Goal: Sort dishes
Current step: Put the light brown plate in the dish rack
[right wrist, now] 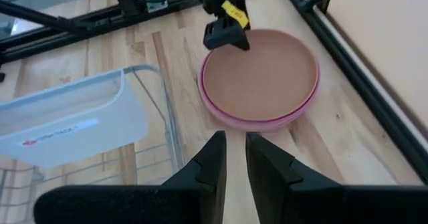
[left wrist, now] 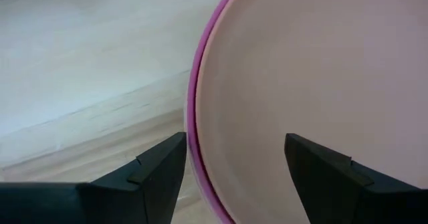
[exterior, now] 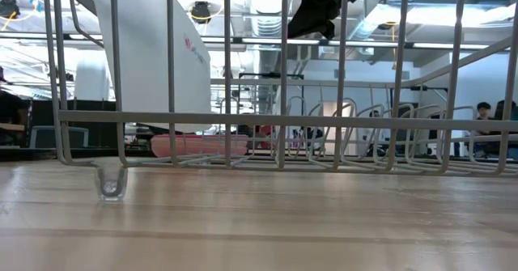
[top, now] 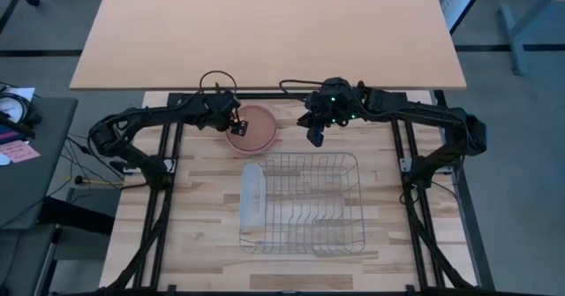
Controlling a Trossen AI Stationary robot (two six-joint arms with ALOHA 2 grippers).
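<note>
1. The dishes (top: 251,128) sit in one stack on the wooden table (top: 203,243), just beyond the far-left corner of the wire rack (top: 305,203) – a pale pink plate (left wrist: 314,83) on top, a magenta one (left wrist: 195,117) under it.
2. The left gripper (top: 232,119) is at the stack's left rim, fingers (left wrist: 157,177) spread apart and straddling the edge, clamping nothing.
3. The right gripper (top: 314,139) hangs just beyond the rack's far edge, right of the stack – fingers (right wrist: 207,167) nearly together, empty.
4. A translucent white tray (top: 252,193) stands on edge inside the rack's left end
</note>
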